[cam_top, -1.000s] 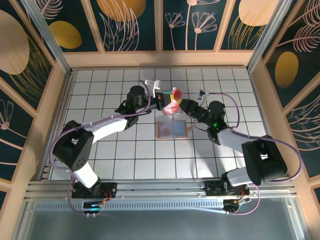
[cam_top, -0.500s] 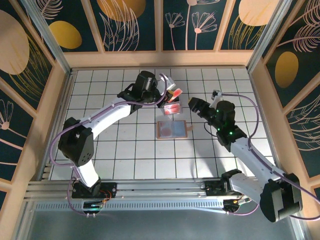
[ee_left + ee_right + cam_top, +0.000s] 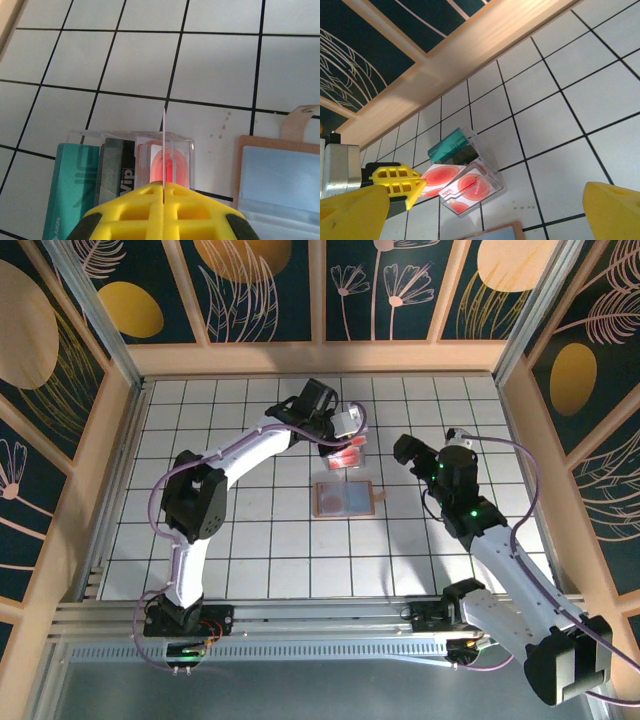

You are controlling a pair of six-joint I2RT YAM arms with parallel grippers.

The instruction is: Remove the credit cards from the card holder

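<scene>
On the white tiled table [image 3: 250, 530], near its middle, the card holder [image 3: 345, 498] lies flat and open, its blue-grey inner face up and its tan tab [image 3: 300, 119] pointing to the right. Just beyond it, apart from its far edge, stands a small clear plastic box [image 3: 347, 456] with credit cards in it. In the left wrist view these are a teal card [image 3: 65, 192] at the outer side, a dark card [image 3: 117, 170] next to it, and white cards with a red spot [image 3: 175, 165] nearest the holder. One more red-spotted card [image 3: 440, 179] is held above the box. It shows edge-on from the left wrist, as a thin upright line over the red-spotted ones. The left gripper [image 3: 163, 186] has its yellow fingers [image 3: 397, 181] pressed together on this card, and its arm reaches across the table from the left. To the right of the box and the holder, well apart from both, the right gripper [image 3: 406, 452] hangs above the tiles. Its yellow fingers [image 3: 350, 212] are spread wide with nothing between them.
</scene>
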